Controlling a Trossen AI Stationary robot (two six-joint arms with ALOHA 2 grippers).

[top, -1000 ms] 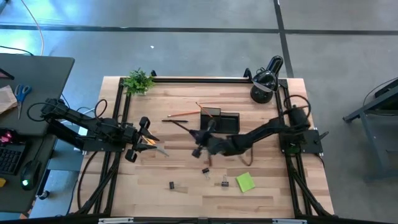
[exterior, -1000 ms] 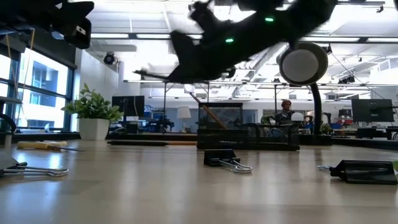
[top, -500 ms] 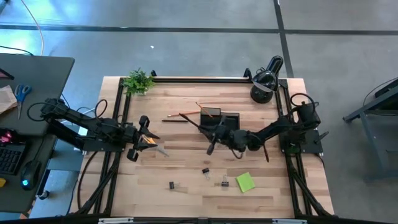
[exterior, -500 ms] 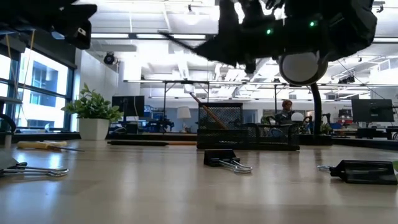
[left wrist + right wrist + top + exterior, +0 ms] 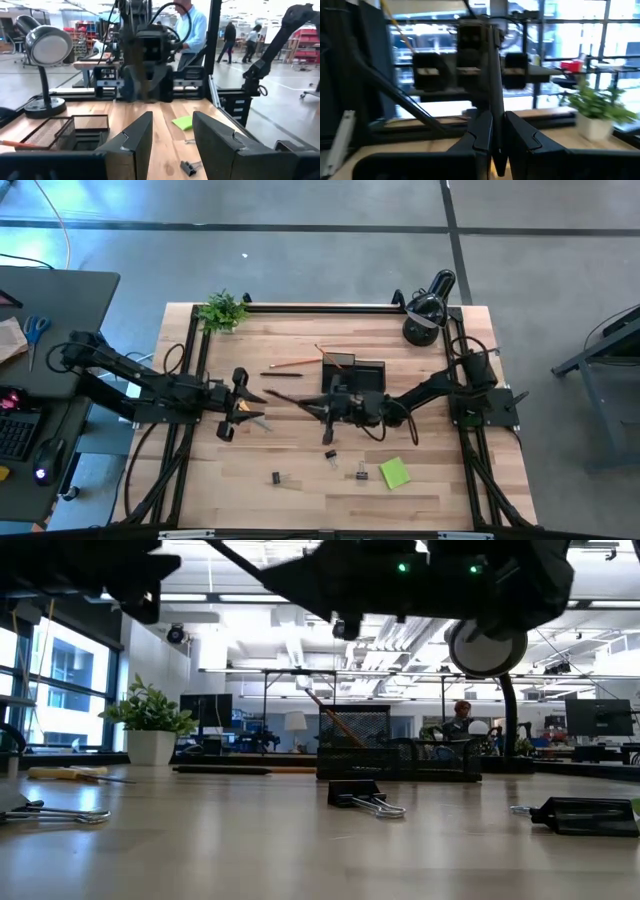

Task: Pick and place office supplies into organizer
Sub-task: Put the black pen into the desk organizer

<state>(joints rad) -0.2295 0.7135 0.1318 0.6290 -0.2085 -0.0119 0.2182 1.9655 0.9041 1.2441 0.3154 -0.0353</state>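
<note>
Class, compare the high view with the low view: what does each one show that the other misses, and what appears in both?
Only the high view shows the sticky-note pad as a whole; both show the left gripper, and the right gripper holding a black pen. Only the low view shows the room behind, where a person sits. Both show the plant, lamp, organizer and binder clips on the table.

An open-plan robotics lab; rows of workstations with monitors (image 5: 598, 718), people (image 5: 191, 25) standing among benches, a concrete floor (image 5: 300, 250) around the wooden desk (image 5: 300, 490).
</note>
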